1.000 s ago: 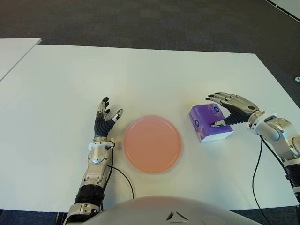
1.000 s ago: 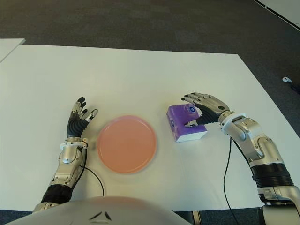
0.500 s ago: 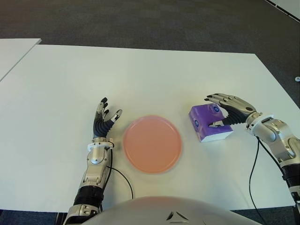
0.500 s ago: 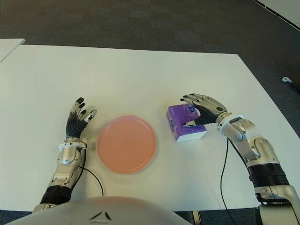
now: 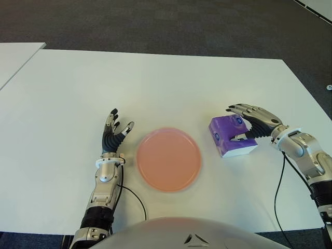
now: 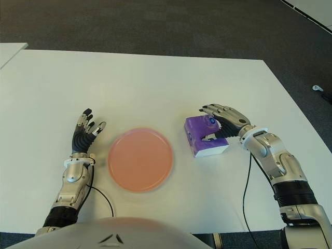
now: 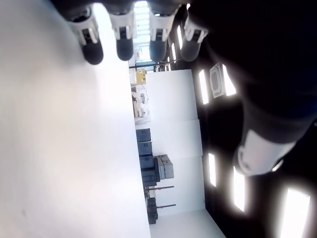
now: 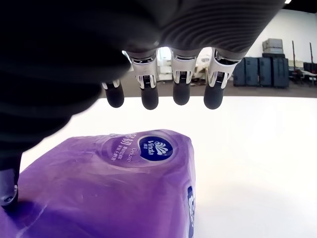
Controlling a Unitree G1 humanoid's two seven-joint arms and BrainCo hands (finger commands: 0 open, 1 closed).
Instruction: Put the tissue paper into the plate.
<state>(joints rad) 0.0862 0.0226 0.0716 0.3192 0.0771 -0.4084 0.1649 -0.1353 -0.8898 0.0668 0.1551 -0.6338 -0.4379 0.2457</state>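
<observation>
A purple tissue pack point(image 5: 232, 136) lies on the white table point(image 5: 155, 88), just right of a round pink plate point(image 5: 168, 158) that has nothing on it. My right hand point(image 5: 239, 123) hovers over the pack's right half, open. In the right wrist view its fingers point(image 8: 181, 91) stretch out above the pack point(image 8: 114, 198) without touching the top. The thumb point(image 5: 239, 137) sits over the pack's top. My left hand point(image 5: 115, 132) shows just left of the plate, open with the fingers point(image 7: 124, 42) straight.
A second white table point(image 5: 15, 57) stands at the far left, across a narrow gap. Dark carpet point(image 5: 171, 23) lies beyond the table's far edge. A black cable point(image 5: 282, 181) trails from my right wrist towards the front edge.
My right hand and wrist have edged slightly left over the pack. The left hand has drifted a little to the left. Pack and plate have not moved.
</observation>
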